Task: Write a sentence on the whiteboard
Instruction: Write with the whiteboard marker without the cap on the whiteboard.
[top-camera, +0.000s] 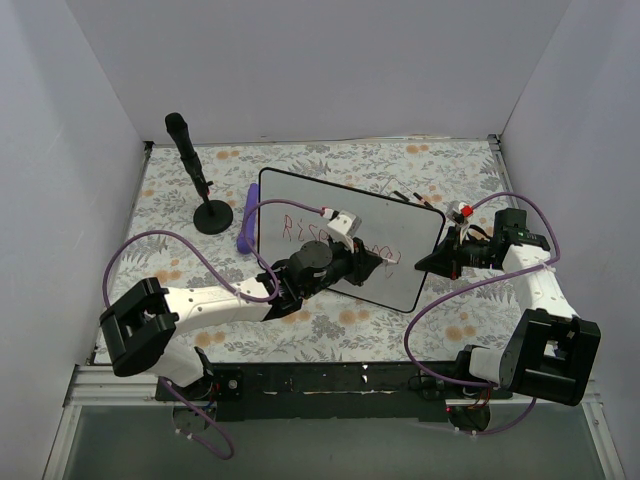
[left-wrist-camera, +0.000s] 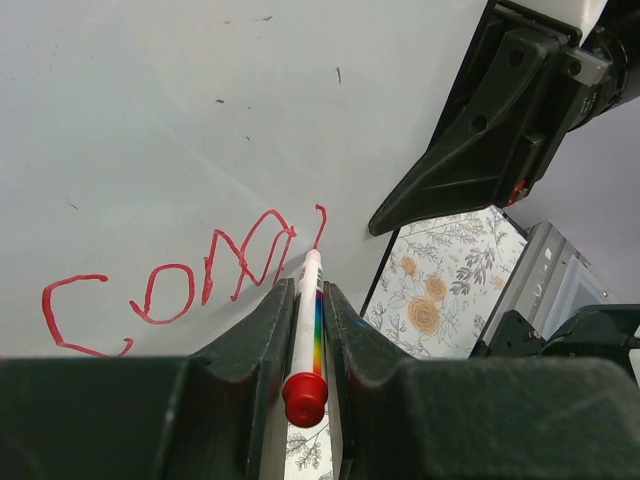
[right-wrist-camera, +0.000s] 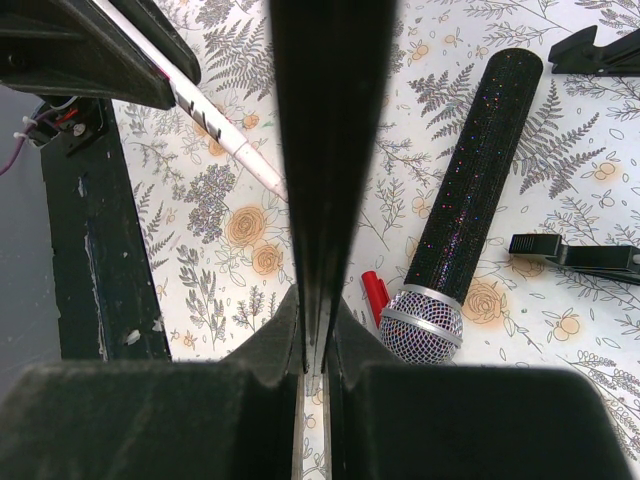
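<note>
The whiteboard (top-camera: 400, 225) stands tilted over the floral table. My right gripper (top-camera: 440, 262) is shut on its right edge. In the right wrist view the board's dark edge (right-wrist-camera: 330, 150) runs straight up from between the jaws of that gripper (right-wrist-camera: 318, 300). My left gripper (left-wrist-camera: 305, 290) is shut on a white marker (left-wrist-camera: 310, 320) with a rainbow stripe and a red end cap. The marker's tip touches the board just past the last red stroke. The sentence (left-wrist-camera: 170, 290) reads about "Conq" here, and "Rise" (top-camera: 298, 228) shows from above. The left gripper (top-camera: 375, 258) covers the rest.
A black stand (top-camera: 195, 175) on a round base is at the back left, with a purple object (top-camera: 246, 220) beside the board. A glittery black microphone (right-wrist-camera: 470, 200), a red cap (right-wrist-camera: 373, 295) and black clips (right-wrist-camera: 575, 255) lie on the table by the board.
</note>
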